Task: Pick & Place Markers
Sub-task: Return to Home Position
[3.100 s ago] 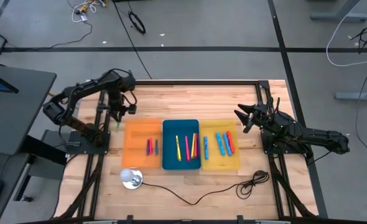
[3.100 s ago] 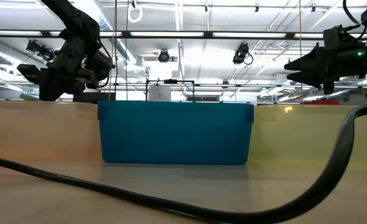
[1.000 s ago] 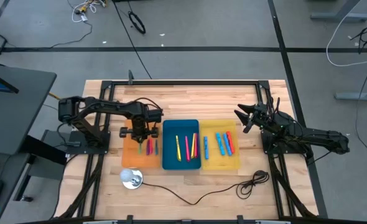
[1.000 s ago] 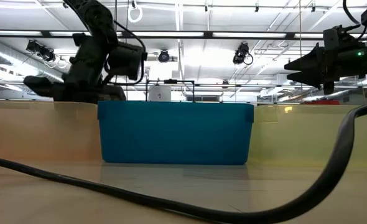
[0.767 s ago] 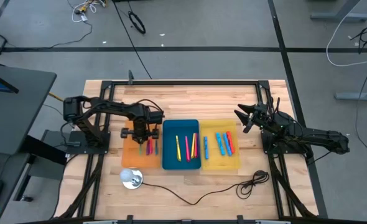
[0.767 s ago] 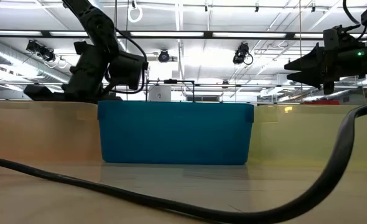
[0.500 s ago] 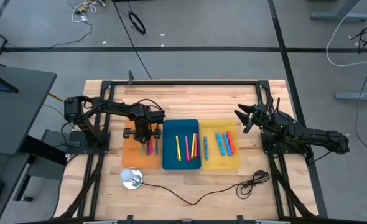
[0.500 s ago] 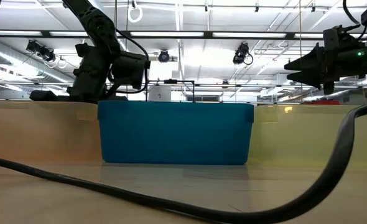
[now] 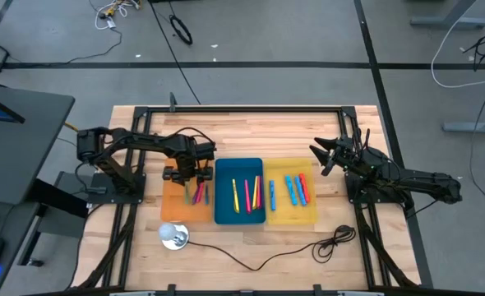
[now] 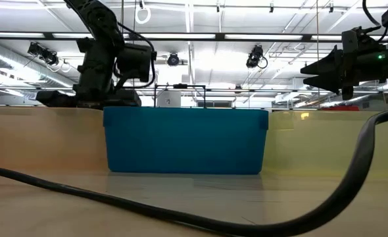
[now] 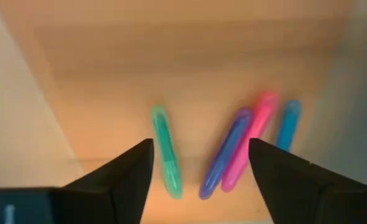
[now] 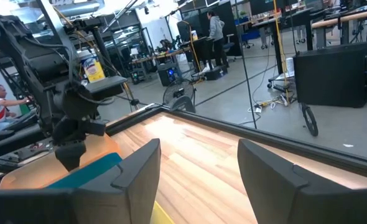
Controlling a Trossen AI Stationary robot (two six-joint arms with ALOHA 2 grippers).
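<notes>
The left end effector [image 9: 187, 176] hangs over the far half of the orange tray [image 9: 170, 207], its fingers spread apart with nothing between them. In the left wrist view, four markers lie side by side on the tray floor beneath the open fingers: a green marker [image 11: 166, 151] a little apart, then a purple marker [image 11: 224, 152] touching a pink marker [image 11: 249, 144], and a blue marker [image 11: 288, 124] just beside those. More markers [image 9: 247, 196] lie in the blue tray [image 9: 220, 215] at the middle of the bench [image 9: 259, 131], and others in the yellow tray [image 9: 310, 215] beside it. The right end effector [image 9: 317, 158] waits above the bench's right side, near the yellow tray's far corner, fingers half open and empty.
</notes>
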